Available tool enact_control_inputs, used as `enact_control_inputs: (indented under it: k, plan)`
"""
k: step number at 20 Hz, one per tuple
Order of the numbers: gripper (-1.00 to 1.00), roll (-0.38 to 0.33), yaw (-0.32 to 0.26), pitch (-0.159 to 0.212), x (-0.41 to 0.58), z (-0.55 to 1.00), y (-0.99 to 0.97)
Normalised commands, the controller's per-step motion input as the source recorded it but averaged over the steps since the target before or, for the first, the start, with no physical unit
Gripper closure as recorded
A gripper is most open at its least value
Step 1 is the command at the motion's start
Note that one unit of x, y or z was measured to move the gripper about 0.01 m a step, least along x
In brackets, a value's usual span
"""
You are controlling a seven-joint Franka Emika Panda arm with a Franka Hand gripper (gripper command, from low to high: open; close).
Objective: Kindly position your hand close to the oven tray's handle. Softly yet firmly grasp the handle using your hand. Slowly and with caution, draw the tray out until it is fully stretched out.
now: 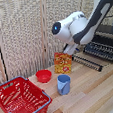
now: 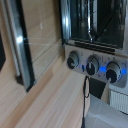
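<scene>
In the exterior view the black oven (image 1: 109, 32) stands at the right on the wooden table. Its wire-bar tray (image 1: 103, 49) lies in front of it, above the long dark door panel (image 1: 87, 61). My white and black arm (image 1: 82, 27) reaches in from the upper right. The hand (image 1: 71, 49) hangs below the wrist, left of the tray and apart from it; its fingers are too small to read. The wrist view shows the oven's three knobs (image 2: 92, 65), its dark opening (image 2: 95, 20) and the door panel (image 2: 20, 47). No fingers show there.
An orange box (image 1: 63, 62) stands just below the hand. A red bowl (image 1: 43, 75), a blue cup (image 1: 63, 84) and a red basket (image 1: 21, 99) sit on the table toward the exterior view's left. A slatted screen (image 1: 19, 31) backs the scene. A black cable (image 2: 86, 88) lies by the knobs.
</scene>
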Motion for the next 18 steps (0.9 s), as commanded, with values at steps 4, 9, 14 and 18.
enact_control_inputs:
  k: [4, 9, 14, 18]
  plan:
    - [-1.00, -0.039, 0.011, 0.010, 0.105, 0.04, -0.82]
    - [-1.00, -0.021, 0.021, 0.029, 0.148, 0.02, -0.74]
    - [-1.00, -0.021, 0.036, 0.054, 0.070, -0.01, -0.58]
    - [-1.00, -0.074, 0.038, 0.047, 0.034, -0.15, -0.59]
